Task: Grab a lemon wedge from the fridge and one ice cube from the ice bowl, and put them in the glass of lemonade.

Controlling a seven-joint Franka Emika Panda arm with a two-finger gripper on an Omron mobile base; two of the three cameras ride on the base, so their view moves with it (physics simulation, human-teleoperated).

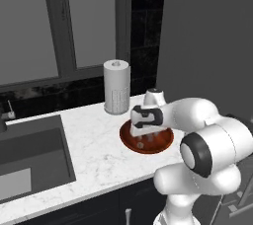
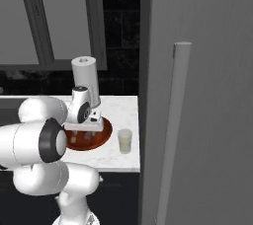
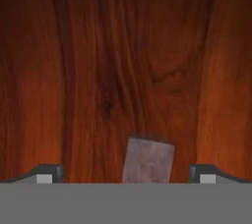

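Note:
My gripper [image 1: 143, 137] reaches down into the reddish-brown wooden ice bowl [image 1: 165, 139] on the marble counter, jaws open. In the hand view the pale grey ice cube [image 3: 147, 161] lies on the bowl's floor [image 3: 123, 61] between my two fingertips [image 3: 47, 173], and neither tip touches it. From the right base view the gripper [image 2: 86, 132] hangs over the bowl [image 2: 102, 137], and the glass of lemonade [image 2: 125, 140] stands just right of it. The grey fridge [image 2: 207, 71] with its long bar handle [image 2: 174, 130] is shut. The lemon wedge is out of view.
A white paper-towel roll [image 1: 116, 87] stands behind the bowl against the dark window wall. A sink [image 1: 29, 155] is sunk into the counter at the left. The counter's front edge [image 1: 99, 182] runs close below the bowl. The fridge side [image 1: 212, 36] bounds the counter on the right.

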